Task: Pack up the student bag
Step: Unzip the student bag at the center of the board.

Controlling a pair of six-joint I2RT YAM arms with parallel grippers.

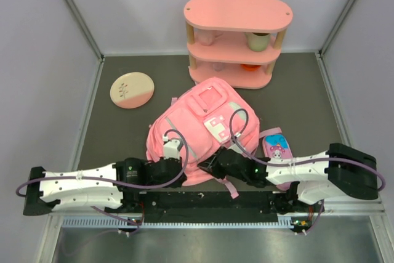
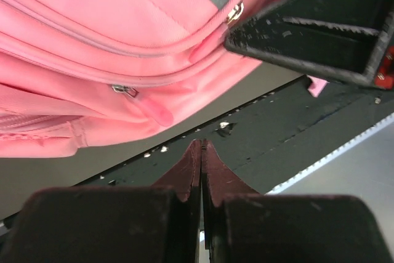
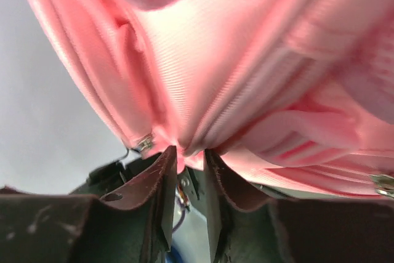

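The student bag (image 1: 206, 121), a big pink backpack with a pale flap pocket, lies in the middle of the table. My right gripper (image 1: 207, 167) is at its near edge. In the right wrist view the right gripper (image 3: 191, 153) has its jaws closed on a bunched fold of the bag's (image 3: 246, 60) pink fabric, beside a metal zip pull (image 3: 144, 144). My left gripper (image 1: 180, 168) sits at the bag's near left edge. In the left wrist view it (image 2: 202, 147) is shut with nothing in it, just below the bag (image 2: 123, 29) and its zip pulls (image 2: 123, 89).
A pink three-tier shelf (image 1: 237, 41) holding a cup (image 1: 258, 41) stands at the back. A round cream-and-pink plate (image 1: 132, 90) lies at the back left. A small pencil case (image 1: 277, 146) lies right of the bag, against the right arm. A black rail (image 1: 203, 201) runs along the near edge.
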